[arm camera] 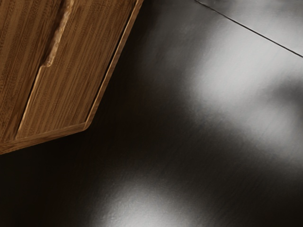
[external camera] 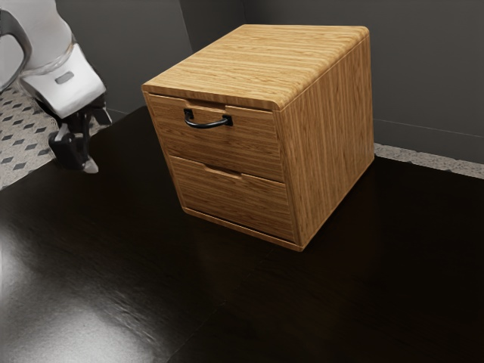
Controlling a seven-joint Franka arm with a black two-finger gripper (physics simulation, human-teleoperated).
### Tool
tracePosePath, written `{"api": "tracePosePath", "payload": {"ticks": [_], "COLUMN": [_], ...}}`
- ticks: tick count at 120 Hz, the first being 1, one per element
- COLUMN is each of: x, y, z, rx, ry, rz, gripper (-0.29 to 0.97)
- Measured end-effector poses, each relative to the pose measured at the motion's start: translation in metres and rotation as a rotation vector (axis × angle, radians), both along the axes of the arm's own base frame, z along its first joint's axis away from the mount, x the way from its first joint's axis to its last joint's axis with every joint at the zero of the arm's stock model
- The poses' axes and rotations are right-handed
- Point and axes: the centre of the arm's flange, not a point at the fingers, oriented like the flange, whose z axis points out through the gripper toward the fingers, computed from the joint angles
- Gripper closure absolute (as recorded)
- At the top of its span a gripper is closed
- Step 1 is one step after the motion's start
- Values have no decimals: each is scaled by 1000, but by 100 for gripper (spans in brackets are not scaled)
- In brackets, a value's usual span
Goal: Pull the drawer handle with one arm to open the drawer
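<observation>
At the exterior view's upper left, holds the gripper [external camera: 78,157] over the dark table [external camera: 113,295], well apart from the wooden cabinet [external camera: 325,144]. Cannot tell whether spread or closed. Finds the top drawer [external camera: 242,147] flush with the cabinet front, black handle [external camera: 206,122] near its upper edge, untouched, above the lower drawer [external camera: 234,198].

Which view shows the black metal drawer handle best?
The exterior view: the black curved metal handle sits whole on the wooden cabinet's upper drawer front. The wrist view catches the lower drawer front instead.
</observation>
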Motion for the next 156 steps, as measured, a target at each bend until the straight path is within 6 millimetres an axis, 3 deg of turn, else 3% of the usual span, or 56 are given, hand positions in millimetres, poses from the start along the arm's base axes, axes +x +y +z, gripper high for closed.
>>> {"api": "tracePosePath", "payload": {"ticks": [18,58,85,156], "x": [3,49,61,94], "y": [6,-17,-30,-24], "z": [-34,-29,-32,-56], "rx": [50,179,224,270], "ry": [-58,-173,-172,-103], "rz": [-167,-439,-544,-641], "gripper": [0,0,0,0]}}
